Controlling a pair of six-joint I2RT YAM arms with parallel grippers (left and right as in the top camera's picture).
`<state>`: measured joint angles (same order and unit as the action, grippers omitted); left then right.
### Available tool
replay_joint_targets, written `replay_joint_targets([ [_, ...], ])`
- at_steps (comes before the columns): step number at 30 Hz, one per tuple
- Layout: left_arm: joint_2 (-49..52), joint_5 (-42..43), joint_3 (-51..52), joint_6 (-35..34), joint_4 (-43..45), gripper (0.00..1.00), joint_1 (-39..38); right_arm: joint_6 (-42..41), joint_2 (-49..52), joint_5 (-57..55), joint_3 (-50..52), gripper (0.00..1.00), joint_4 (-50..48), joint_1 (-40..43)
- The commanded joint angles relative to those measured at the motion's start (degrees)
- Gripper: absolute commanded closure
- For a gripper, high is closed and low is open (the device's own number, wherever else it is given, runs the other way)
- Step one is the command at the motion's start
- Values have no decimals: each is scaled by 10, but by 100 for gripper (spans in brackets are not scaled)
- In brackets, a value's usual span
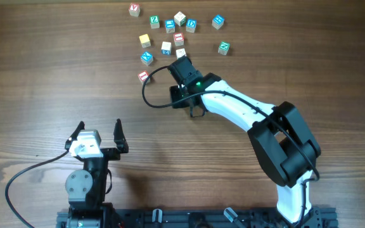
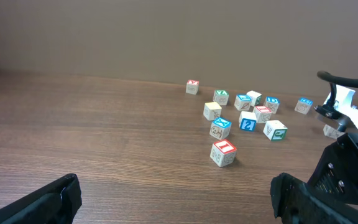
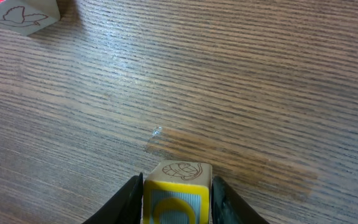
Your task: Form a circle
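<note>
No circle is in view; the small wooden letter cubes lie in a loose scatter [image 1: 170, 38] at the far middle of the table. My right gripper [image 3: 177, 183] is opening around a yellow-framed cube [image 3: 178, 202] with a pale top face bearing a line drawing, one finger on each side. Seen from overhead, the right gripper [image 1: 181, 62] sits at the near edge of the scatter. My left gripper [image 1: 97, 134] stands wide open near the front left. The left wrist view shows nothing between the left gripper's [image 2: 176, 199] fingers.
A red cube [image 1: 143, 76] lies apart at the scatter's near left, and a green one [image 1: 224, 47] at its right. A red-edged cube with a bird drawing [image 3: 20, 14] lies ahead and to the left of the right gripper. A black cable [image 1: 154, 101] loops beside the right arm.
</note>
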<state>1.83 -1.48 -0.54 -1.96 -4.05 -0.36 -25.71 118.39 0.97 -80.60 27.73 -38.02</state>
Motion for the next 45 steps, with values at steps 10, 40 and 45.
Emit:
replay_joint_targets([
  [10,5,-1,2,9,0,0,3,-2,3,-12,5,20,-1,-3],
  [40,5,-1,2,9,0,0,3,182,161,-44,-445,20,139,87],
  [45,5,-1,2,9,0,0,3,183,218,-35,-445,20,136,94],
])
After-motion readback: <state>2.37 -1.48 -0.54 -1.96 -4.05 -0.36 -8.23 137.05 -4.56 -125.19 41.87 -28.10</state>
